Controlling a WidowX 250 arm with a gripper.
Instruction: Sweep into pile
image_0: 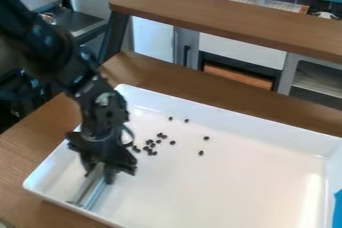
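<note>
in the camera view, the hand [99, 173] is hanging at lower left, pinching a silvery bar [89, 192] in the white tray [234, 187]; dark pieces [152, 145] are clustering left of center, 4 others lying above or right.

Bright glare streaks the tray [254, 187] near its right end.

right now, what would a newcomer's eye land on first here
Probably the black gripper, over the picture's left part of the white tray, holding a silvery tool that slants down. Next, the small dark pieces on the tray's floor: most loosely clustered near the gripper, a few strewn farther out.
</note>
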